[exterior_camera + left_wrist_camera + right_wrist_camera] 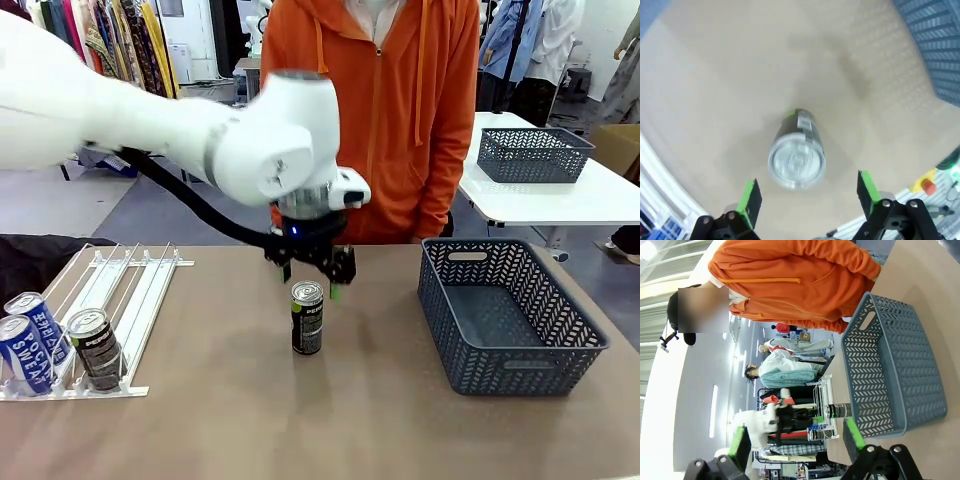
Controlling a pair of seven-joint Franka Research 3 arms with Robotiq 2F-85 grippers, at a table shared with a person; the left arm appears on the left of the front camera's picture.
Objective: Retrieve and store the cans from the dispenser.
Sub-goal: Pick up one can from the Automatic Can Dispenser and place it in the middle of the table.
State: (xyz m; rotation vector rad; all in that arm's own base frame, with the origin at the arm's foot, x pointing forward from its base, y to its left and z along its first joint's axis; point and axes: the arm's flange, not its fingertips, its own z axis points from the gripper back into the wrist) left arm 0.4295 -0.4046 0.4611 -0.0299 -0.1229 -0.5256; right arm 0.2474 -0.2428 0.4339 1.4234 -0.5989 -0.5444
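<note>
A black can with a green rim and silver top [307,318] stands upright on the table's middle. My left gripper [310,268] hangs just above it, open, its fingers clear of the can. The left wrist view looks straight down on the can [796,150], which sits between and beyond the green pads [750,202] of the left gripper [809,197]. The white dispenser [140,290] lies at the left and holds two blue-and-white cans [40,325] and one dark can [95,348] at its near stops. My right gripper [796,442] is open with nothing in it; far off it sees the standing can [839,411].
A dark grey lattice basket [510,315] stands at the table's right, with nothing in it; it also shows as the basket [895,370] and a basket corner [935,45]. A person in an orange hoodie [385,100] stands at the far edge. A second basket [533,153] sits on another table.
</note>
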